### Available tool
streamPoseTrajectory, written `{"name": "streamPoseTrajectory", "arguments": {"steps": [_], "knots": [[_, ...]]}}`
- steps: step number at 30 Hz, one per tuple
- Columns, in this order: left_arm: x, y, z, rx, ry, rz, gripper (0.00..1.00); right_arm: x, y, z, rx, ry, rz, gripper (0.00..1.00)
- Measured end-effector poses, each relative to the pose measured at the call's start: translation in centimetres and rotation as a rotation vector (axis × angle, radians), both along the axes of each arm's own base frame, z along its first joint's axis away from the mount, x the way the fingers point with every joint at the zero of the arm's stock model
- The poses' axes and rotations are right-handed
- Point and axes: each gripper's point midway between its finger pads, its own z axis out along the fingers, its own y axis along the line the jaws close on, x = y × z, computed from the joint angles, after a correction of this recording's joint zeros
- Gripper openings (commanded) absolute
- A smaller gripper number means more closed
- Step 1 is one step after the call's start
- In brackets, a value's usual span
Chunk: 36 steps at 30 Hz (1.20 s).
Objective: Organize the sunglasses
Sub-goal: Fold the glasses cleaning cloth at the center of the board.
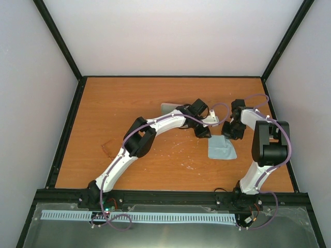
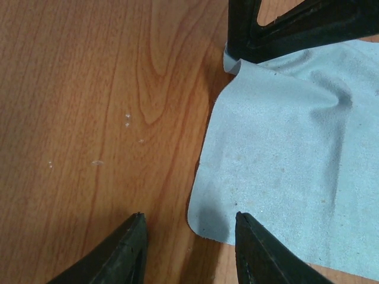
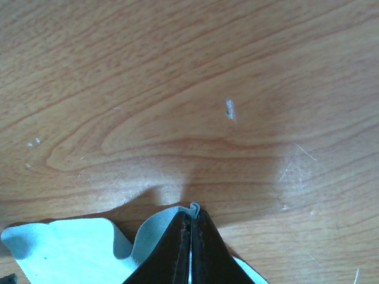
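The sunglasses (image 1: 107, 148) lie on the wooden table at the left, faint against the wood, far from both grippers. A light blue cloth (image 1: 222, 149) lies right of centre. My right gripper (image 1: 231, 133) is shut on a corner of the cloth (image 3: 65, 248), with the edge pinched between its tips (image 3: 190, 210). My left gripper (image 1: 202, 132) is open and empty, low over the table, with another corner of the cloth (image 2: 284, 154) between its fingertips (image 2: 189, 216). In the left wrist view the right gripper's fingers (image 2: 243, 41) pinch the cloth's far corner.
A pale case (image 1: 169, 108) lies behind the left arm, partly hidden by it. Black frame rails (image 1: 67, 129) border the table on the left, right and near sides, with white walls beyond.
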Motion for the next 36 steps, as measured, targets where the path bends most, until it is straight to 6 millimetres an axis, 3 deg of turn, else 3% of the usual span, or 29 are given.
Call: {"name": "streamPoseTrajectory", "arguments": {"steps": [8, 16, 32, 36], "knots": [[-0.4, -0.2, 0.0, 0.002, -0.001, -0.007, 0.41, -0.3, 0.1, 0.0, 0.0, 0.01, -0.005, 0.03], [-2.2, -1.6, -0.3, 0.023, -0.053, -0.049, 0.38, -0.8, 0.1, 0.0, 0.0, 0.012, -0.009, 0.03], [-1.4, -1.7, -0.7, 0.055, -0.165, -0.035, 0.01, -1.3, -0.5, 0.0, -0.033, 0.006, -0.012, 0.03], [-1.4, -1.6, -0.8, 0.057, -0.166, -0.035, 0.01, -1.3, -0.6, 0.0, -0.038, 0.005, -0.013, 0.03]]}}
